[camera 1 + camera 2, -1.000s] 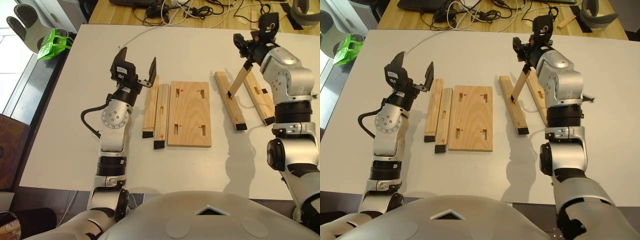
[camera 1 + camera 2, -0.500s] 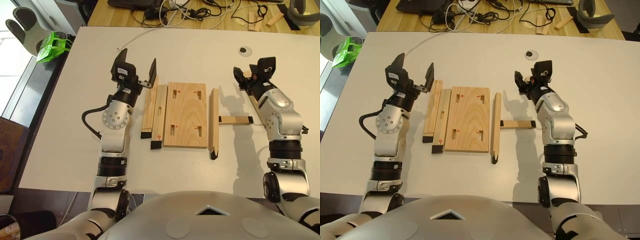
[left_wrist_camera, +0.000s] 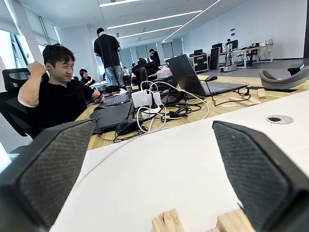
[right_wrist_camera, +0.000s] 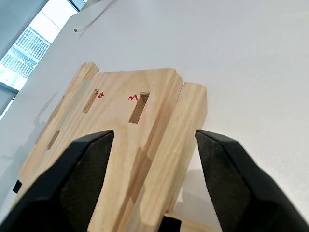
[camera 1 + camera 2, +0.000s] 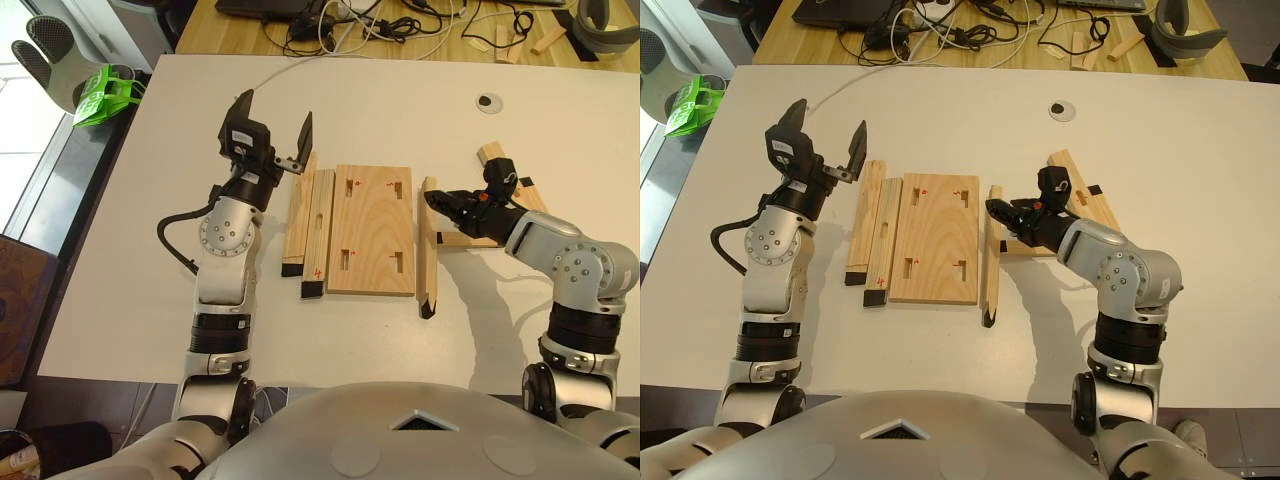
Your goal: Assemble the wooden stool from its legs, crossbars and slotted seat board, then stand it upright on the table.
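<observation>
Beyond right gripper (image 4: 153, 137) jaws, leg (image 4: 188, 121) beside seat board (image 4: 96, 145)

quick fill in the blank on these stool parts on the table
The seat board has ___ slots.
Left of it, ___ legs lie side by side.
The right tool hangs ___ over a third leg right of the board.
Missing words: four; two; open.

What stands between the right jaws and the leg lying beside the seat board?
Nothing visible. The right gripper, jaws open, sits right at the leg, which lies beside the seat board; no other piece comes between them.
</observation>
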Controlling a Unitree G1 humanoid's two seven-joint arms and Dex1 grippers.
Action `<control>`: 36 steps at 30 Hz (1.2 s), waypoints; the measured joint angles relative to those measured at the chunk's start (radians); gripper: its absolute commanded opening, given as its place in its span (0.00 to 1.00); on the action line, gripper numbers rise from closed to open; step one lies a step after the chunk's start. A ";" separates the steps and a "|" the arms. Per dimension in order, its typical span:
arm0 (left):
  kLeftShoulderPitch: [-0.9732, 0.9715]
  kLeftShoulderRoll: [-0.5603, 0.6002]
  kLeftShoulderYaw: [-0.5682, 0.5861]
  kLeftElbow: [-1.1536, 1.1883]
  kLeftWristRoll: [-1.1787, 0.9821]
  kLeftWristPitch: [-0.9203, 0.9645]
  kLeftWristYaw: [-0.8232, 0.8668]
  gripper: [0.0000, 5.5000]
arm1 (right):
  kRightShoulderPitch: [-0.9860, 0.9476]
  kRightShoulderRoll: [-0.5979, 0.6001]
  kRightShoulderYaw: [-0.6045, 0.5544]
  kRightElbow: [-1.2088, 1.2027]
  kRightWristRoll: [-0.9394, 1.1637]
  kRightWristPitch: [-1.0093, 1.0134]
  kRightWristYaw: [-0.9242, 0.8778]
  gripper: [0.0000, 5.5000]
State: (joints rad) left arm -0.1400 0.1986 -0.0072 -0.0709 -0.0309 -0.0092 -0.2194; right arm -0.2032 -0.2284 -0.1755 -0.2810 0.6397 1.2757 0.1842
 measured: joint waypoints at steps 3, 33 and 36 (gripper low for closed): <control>-0.001 -0.005 -0.003 0.000 0.001 -0.001 0.012 0.82 | -0.030 0.042 0.039 0.003 -0.083 0.091 -0.122 0.57; -0.094 -0.050 0.040 -0.040 -0.098 0.108 0.042 0.82 | -0.228 0.051 0.099 -0.026 -0.290 -0.075 -0.084 0.19; -0.155 -0.106 0.104 -0.095 -0.270 0.314 0.079 0.82 | -0.220 -0.079 0.290 -0.045 -0.422 -0.348 0.017 0.19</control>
State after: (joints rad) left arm -0.2954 0.0925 0.0965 -0.1659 -0.3009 0.3051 -0.1403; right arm -0.4229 -0.3077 0.1144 -0.3265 0.2173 0.9276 0.2010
